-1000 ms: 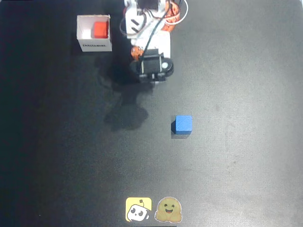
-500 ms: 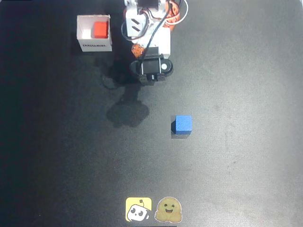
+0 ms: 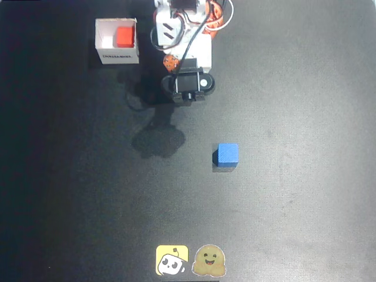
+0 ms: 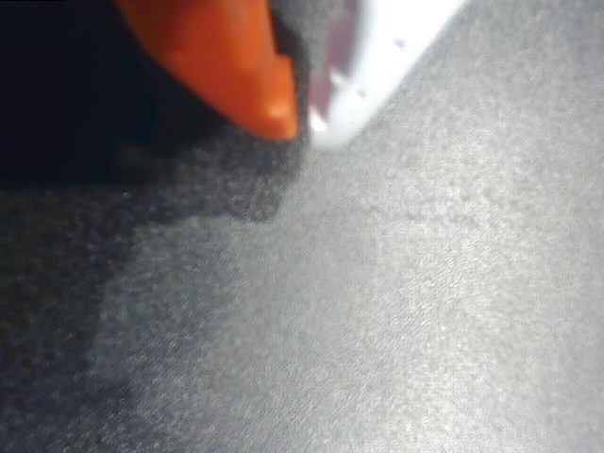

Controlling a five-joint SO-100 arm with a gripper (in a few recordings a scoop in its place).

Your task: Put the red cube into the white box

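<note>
Matte red cube (image 3: 123, 37) (boxed)

Lighting: overhead view dim at left edge and corners, brighter at right of the dark table (image 3: 305, 194). Arm's soft shadow (image 3: 157, 141) falls below-left. Wrist view: blurred throughout, grainy, fingers (image 4: 226, 66) out of focus; dark upper-left corner.

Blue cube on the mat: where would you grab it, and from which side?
Come straight down on the blue cube and close on two opposite side faces. In the overhead view it sits flat on the dark mat, edges roughly square to the picture, with open space on every side.
</note>
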